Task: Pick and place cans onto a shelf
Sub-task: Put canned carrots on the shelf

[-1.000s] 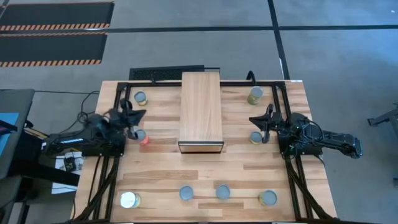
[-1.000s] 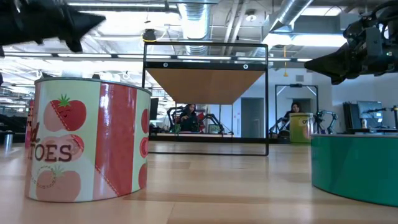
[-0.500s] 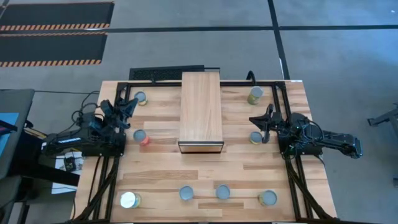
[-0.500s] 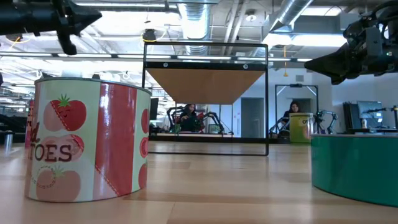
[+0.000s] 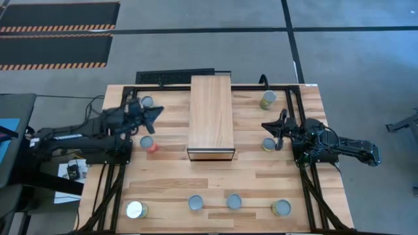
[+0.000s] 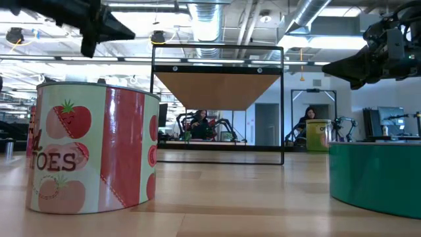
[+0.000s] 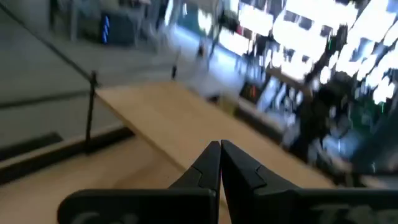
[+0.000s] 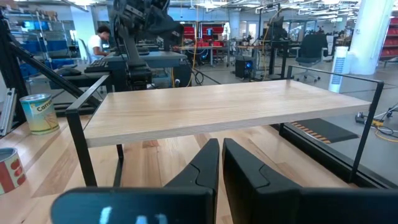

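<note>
The shelf [image 5: 211, 117] is a long light-wood board on a dark frame at the table's far middle. Cans stand on the tabletop: two left of the shelf [image 5: 147, 102] [image 5: 148, 143], two right of it [image 5: 268, 99] [image 5: 268, 144], and several along the near edge [image 5: 196, 203]. My left gripper [image 5: 159, 111] is shut and empty, raised between the two left cans, pointing at the shelf; it also shows in the left wrist view [image 7: 219, 149]. My right gripper [image 5: 264, 124] is slightly open and empty, raised right of the shelf [image 8: 221, 146].
A dark frame [image 5: 127, 91] runs around the table's far and side edges. In the low view a tomato-label can [image 6: 92, 155] and a green can [image 6: 375, 178] stand close to the camera. People sit in the room beyond the table [image 6: 197, 122].
My left gripper has swung first toward the table's far edge, then toward the shelf, staying above the tabletop. The cans and my right arm have kept still.
</note>
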`<action>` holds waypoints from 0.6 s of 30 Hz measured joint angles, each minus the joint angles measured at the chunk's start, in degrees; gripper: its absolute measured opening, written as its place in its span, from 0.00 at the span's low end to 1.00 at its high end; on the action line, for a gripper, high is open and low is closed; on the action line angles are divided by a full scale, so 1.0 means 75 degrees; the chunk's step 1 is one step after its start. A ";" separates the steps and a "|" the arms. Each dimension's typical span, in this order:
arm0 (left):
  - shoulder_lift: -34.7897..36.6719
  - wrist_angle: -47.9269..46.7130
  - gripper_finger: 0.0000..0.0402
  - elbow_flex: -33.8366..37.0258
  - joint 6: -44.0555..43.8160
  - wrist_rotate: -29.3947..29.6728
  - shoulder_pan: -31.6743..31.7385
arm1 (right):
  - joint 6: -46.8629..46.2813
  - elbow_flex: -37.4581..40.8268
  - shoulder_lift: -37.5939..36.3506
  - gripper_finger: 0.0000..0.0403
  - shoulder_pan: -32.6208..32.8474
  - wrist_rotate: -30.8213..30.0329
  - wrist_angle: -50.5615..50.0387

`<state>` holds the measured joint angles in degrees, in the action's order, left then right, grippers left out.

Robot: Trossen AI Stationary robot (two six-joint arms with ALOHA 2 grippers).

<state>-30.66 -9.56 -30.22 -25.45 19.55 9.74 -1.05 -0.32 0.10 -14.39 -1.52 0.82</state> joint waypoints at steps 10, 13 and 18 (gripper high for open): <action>-0.2862 -0.5620 0.00 -0.3431 -0.0289 -0.1188 0.2177 | 0.0002 0.0000 0.0000 0.12 0.0000 0.0000 0.0000; -0.3739 -0.6048 0.00 -0.3908 0.0891 -0.2497 0.3311 | 0.0002 -0.0003 0.0000 0.12 0.0000 0.0000 0.0000; -0.4605 -0.6927 0.00 -0.4342 0.2115 -0.3682 0.4143 | 0.0001 -0.0002 0.0003 0.12 -0.0003 0.0000 0.0000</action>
<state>-65.20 -61.51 -62.78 -9.59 -8.07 40.81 -1.05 -0.33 0.12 -14.41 -1.52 0.82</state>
